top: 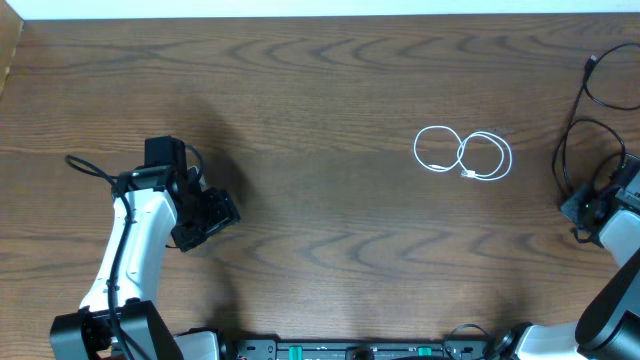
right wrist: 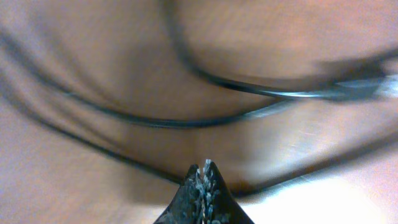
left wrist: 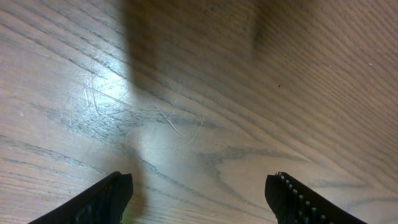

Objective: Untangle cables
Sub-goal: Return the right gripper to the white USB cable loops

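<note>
The left gripper point(left wrist: 199, 186) is hanging with its jaws spread wide over the wooden table point(top: 320, 90) at 9 o'clock. The white cable point(top: 463, 155) is lying in two loops toward 3 o'clock. The black cable point(right wrist: 273, 93) is looping at the 3 o'clock edge, with the right gripper point(right wrist: 202, 174) sitting pinched closed beside it.

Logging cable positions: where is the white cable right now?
In the overhead view, the white cable lies in two loops right of centre, left of the right gripper.
</note>
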